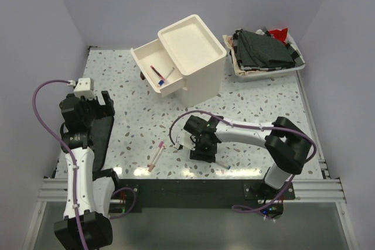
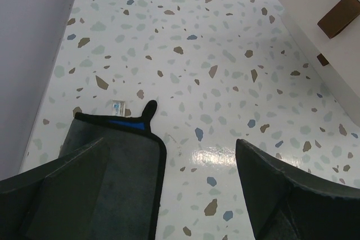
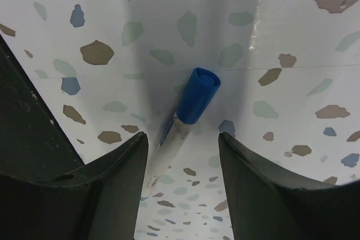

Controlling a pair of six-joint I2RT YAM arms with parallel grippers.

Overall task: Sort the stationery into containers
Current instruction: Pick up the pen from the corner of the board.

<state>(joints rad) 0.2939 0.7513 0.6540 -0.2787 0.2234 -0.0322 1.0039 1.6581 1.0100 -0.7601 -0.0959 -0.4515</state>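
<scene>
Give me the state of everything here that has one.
top drawer: pulled open, pens inside.
left gripper: open, empty.
right gripper: open, straddling the blue-capped pen.
blue-capped pen: capped, on the table, not gripped.
pink pen: lying loose on the table.
dark cloths: folded, in the white tray.

This looks like a robotics lab test cell. Plain pale walls (image 1: 35, 33) box in a speckled desk (image 1: 263, 106) on three sides. Nearer the camera than the right end effector (image 1: 203, 151), a black rail (image 1: 319, 190) carries the bolted bases of the right arm (image 1: 252, 132) and left arm (image 1: 81, 165), the latter looped with purple cable (image 1: 42, 106).
</scene>
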